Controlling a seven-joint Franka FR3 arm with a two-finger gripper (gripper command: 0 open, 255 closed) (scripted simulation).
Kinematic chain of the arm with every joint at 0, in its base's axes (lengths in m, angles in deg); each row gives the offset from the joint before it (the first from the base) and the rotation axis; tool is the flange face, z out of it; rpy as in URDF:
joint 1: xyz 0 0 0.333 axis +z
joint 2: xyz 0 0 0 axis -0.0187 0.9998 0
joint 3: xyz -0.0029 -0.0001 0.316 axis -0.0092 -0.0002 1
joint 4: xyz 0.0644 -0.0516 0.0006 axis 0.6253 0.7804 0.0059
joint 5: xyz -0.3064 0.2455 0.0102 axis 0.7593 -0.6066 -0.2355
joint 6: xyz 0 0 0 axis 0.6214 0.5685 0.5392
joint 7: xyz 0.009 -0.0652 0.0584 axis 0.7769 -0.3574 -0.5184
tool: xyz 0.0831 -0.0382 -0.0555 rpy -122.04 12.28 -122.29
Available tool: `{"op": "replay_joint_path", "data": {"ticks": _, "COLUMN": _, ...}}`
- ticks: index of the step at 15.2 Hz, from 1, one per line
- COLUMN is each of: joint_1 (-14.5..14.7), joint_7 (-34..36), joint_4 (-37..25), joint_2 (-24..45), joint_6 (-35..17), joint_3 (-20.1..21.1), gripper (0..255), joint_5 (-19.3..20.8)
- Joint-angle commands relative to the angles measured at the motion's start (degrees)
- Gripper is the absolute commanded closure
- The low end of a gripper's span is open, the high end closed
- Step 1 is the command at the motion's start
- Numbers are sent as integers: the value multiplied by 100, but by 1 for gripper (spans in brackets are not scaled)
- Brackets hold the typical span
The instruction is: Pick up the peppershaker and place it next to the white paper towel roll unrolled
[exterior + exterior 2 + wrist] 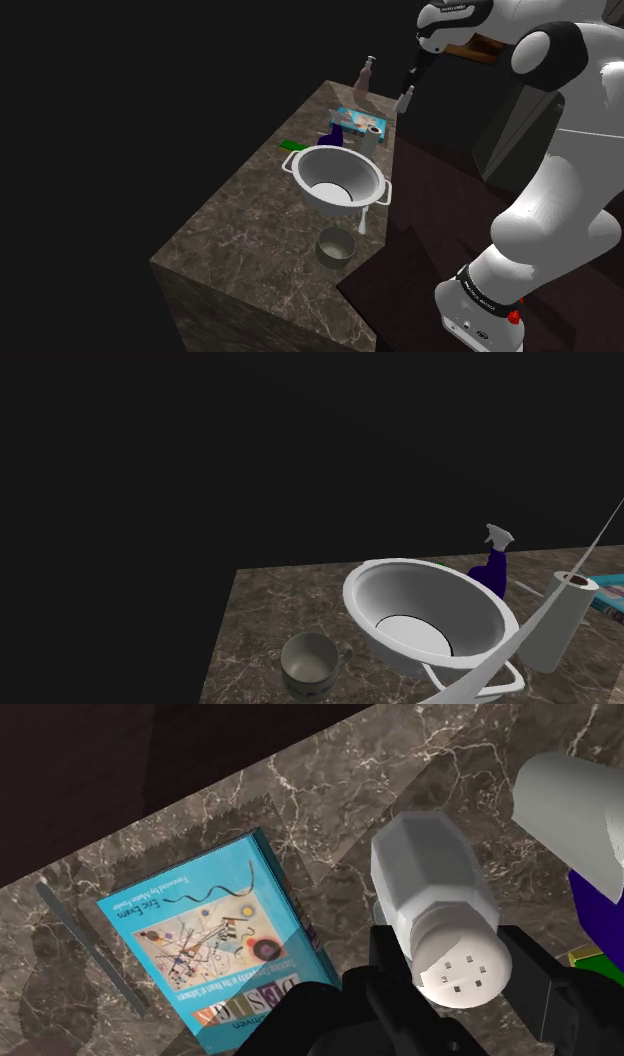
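We see the black gripper (455,969) closed part-way around a white pepper shaker (430,894), its fingers (385,966) pressing the shaker from both sides near the holed cap. In the shoulder view the shaker hangs in that grasp above the far end of the marble counter (250,240), near a pinkish bottle (364,85). Under it, as the wrist view has it, a blue book (215,949) lies to one side and the white paper towel roll (565,809) stands to the other, a purple spray bottle (600,909) just beside the roll. Farther along the counter sit a white bowl (312,170) and a grey cup (335,245).
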Motion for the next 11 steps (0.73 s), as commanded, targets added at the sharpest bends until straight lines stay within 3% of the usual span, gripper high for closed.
{"op": "replay_joint_path", "data": {"ticks": 1, "joint_1": -5, "joint_7": -25, "joint_4": 139, "joint_2": 15, "joint_6": -155, "joint_3": 1, "gripper": 255, "joint_5": -11}}
{"op": "replay_joint_path", "data": {"ticks": 11, "joint_1": 4, "joint_7": -86, "joint_4": 734, "joint_2": 135, "joint_6": -868, "joint_3": 23, "gripper": 255, "joint_5": -61}}
